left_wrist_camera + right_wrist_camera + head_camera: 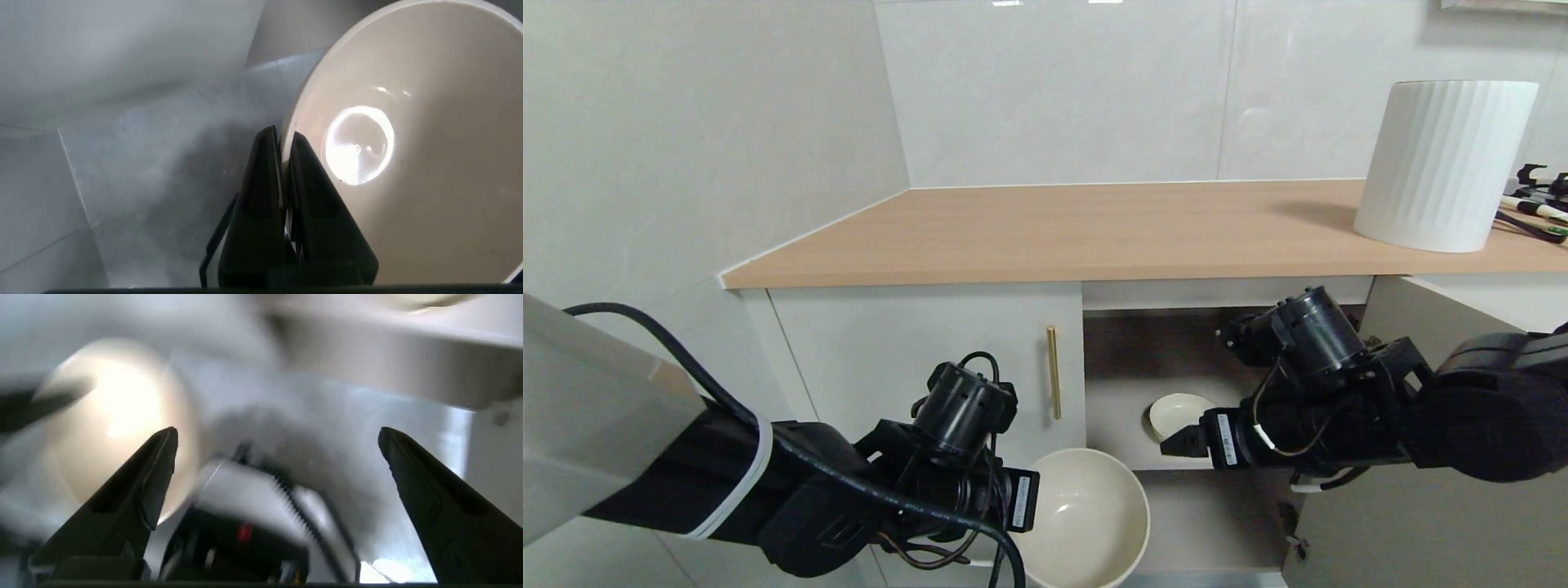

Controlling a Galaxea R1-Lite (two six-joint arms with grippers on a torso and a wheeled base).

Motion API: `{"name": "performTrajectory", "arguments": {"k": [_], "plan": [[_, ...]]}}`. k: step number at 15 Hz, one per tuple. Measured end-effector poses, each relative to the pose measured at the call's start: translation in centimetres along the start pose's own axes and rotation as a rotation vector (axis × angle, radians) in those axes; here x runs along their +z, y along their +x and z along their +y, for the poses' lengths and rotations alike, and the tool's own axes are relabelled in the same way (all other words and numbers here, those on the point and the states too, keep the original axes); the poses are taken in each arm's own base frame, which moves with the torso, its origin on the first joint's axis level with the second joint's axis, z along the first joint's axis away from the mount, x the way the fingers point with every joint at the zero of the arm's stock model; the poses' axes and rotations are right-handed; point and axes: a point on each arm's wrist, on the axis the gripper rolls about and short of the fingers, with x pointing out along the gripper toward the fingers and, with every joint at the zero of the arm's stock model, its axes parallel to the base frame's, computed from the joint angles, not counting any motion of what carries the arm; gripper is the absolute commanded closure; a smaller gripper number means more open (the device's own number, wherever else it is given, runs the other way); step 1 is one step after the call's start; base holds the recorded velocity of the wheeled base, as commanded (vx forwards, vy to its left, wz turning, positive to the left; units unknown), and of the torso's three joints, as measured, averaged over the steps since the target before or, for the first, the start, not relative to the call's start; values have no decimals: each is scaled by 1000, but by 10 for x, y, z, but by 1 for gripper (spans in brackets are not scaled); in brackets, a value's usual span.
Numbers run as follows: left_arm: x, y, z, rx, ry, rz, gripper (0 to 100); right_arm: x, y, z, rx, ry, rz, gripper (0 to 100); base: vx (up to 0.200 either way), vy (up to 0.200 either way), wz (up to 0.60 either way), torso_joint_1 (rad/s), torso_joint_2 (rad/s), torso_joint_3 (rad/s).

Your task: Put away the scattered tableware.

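The left end effector [1027,500] is clamped on the rim of a large round cream ceramic bowl [1086,518]. In the left wrist view its two black fingers [265,175] pinch that rim between them, with the large bowl's [409,147] glossy inside facing the camera. The bowl hangs in the air, tilted, low in front of the cabinet, just below the closed left door's brass bar handle [1054,371].

The right end effector [1180,443] sits at the open cabinet compartment with its fingers [151,486] spread wide and nothing between them. Just beside it, a smaller cream bowl [1180,412] rests on the cabinet shelf [1111,425], toward the left side.

A white ribbed cylindrical container [1445,163] stands on the wooden bench [1054,233] near its right end.
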Motion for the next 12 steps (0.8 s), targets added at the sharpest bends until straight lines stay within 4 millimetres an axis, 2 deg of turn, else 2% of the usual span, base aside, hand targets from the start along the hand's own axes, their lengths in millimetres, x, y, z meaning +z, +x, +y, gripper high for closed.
{"name": "performTrajectory", "arguments": {"k": [2,4,10,11,12], "plan": [[-2,-2,-5,-12,14,-1,100,-11,-4,15,25,-43,21,0,0,0,0,0,0,0],[-2,-4,-7,-17,18,-6,100,-19,3,22,26,-67,49,0,0,0,0,0,0,0],[-1,-8,-11,-32,27,-15,100,-29,43,29,-49,-86,76,0,0,0,0,0,0,0],[-1,-8,-11,-33,27,-15,100,-30,47,29,-53,-86,83,100,0,0,0,0,0,0],[-1,-8,-11,-32,27,-14,100,-32,50,29,-56,-87,91,100,0,0,0,0,0,0]]}}
